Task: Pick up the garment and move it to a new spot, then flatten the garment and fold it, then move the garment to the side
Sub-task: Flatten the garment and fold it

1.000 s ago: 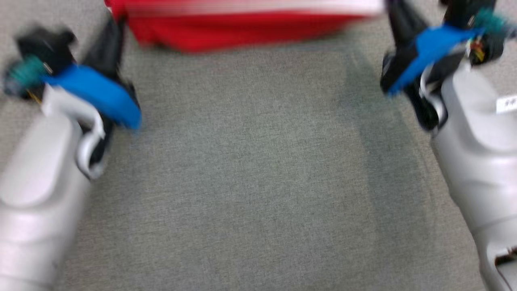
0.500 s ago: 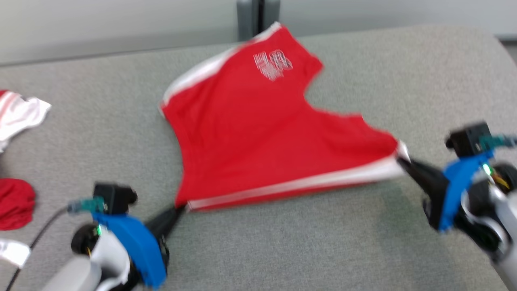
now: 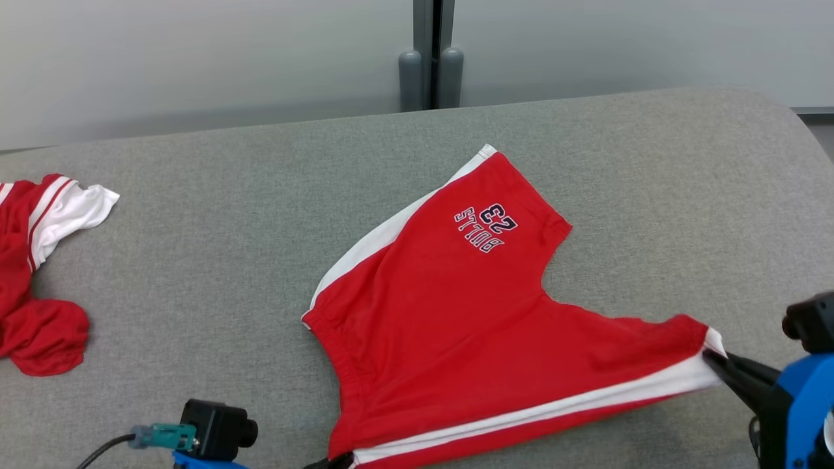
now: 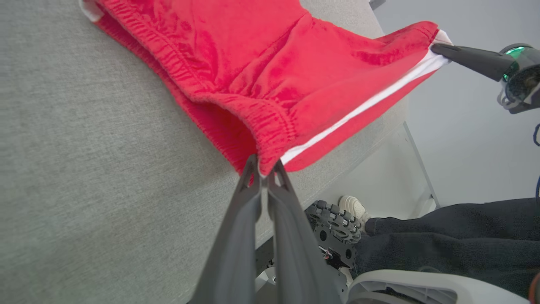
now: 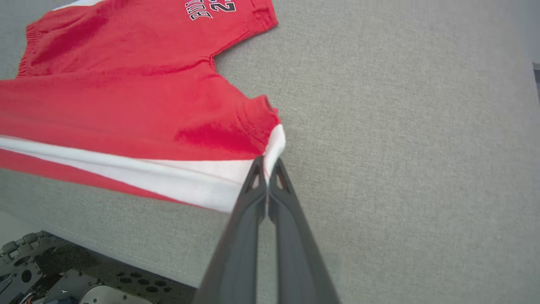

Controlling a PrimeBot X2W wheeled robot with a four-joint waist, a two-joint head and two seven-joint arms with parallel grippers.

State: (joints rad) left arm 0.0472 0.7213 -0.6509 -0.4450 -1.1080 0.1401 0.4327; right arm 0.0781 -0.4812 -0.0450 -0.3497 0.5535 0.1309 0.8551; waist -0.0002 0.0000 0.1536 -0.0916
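A: Left gripper (image 4: 262, 168), what's it got?
B: It's pinched tight on the waistband corner of the red shorts (image 3: 456, 326).
A: And the right gripper (image 5: 266, 164)?
B: It's clamped on the leg hem's white stripe. That's 2 grips, with the near edge stretched between them.
A: Where are the shorts?
B: The far leg, marked 23, lies flat on the grey surface (image 3: 195, 260). The near edge is raised. Another red-and-white garment (image 3: 39, 260) lies well apart, on the left.

Tally by kind
Two garments: one pair of red shorts (image 3: 456, 312), one crumpled red-and-white garment (image 3: 29, 273). Two arms' tools: left end effector (image 4: 263, 171), right end effector (image 5: 267, 162). One counter (image 3: 195, 228). One shoe (image 4: 352, 206).
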